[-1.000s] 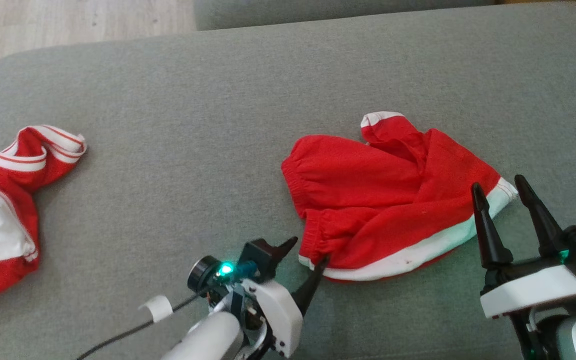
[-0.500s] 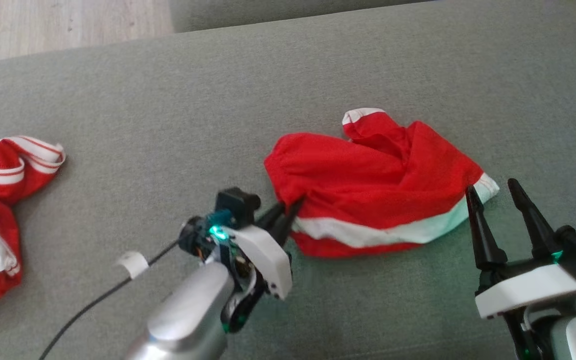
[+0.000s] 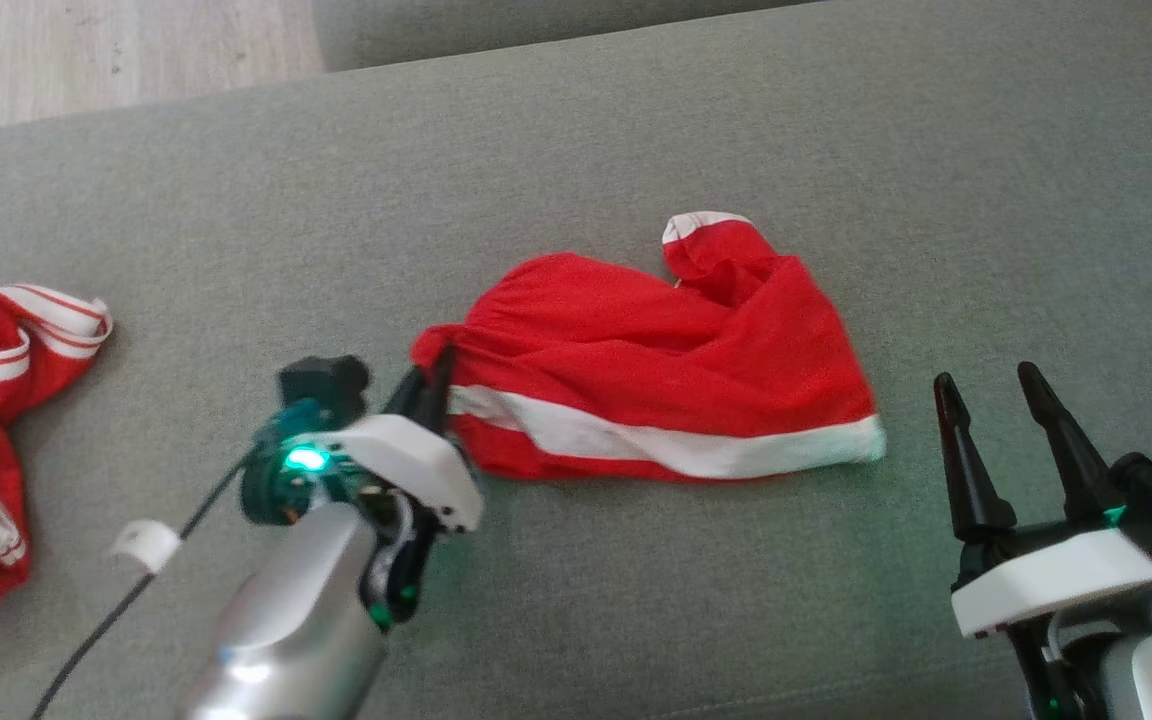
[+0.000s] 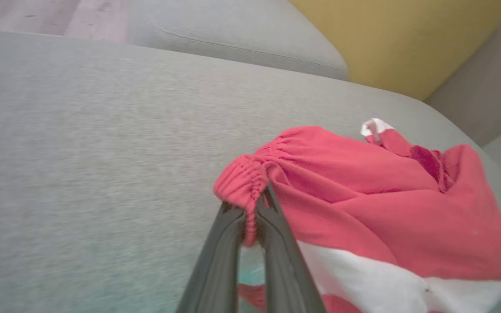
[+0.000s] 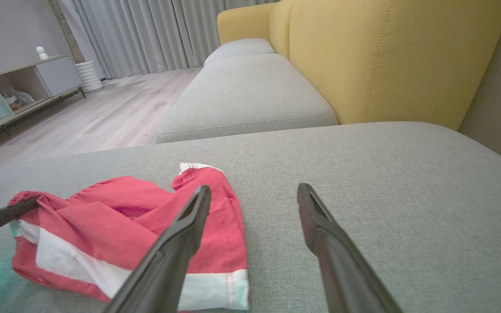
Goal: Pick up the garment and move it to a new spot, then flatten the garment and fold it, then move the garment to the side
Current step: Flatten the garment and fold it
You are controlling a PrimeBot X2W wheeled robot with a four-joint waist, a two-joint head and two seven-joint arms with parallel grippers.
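The red garment (image 3: 656, 370) lies crumpled on the grey sofa cushion (image 3: 576, 150). The left gripper (image 3: 433, 365) has its jaws clamped on the elastic waistband corner. The right gripper (image 3: 984, 378) has its jaws wide and empty. Treat the cloth as light and limp: you should grip hems or waistband.

The left tool (image 3: 433, 372), open a second ago at the waistband corner of the shorts (image 3: 636, 330), has pinched shut on that corner and dragged it away from the right tool (image 3: 984, 378). The shorts have stretched out, and their white-edged hem now lies clear of the right tool's tips.
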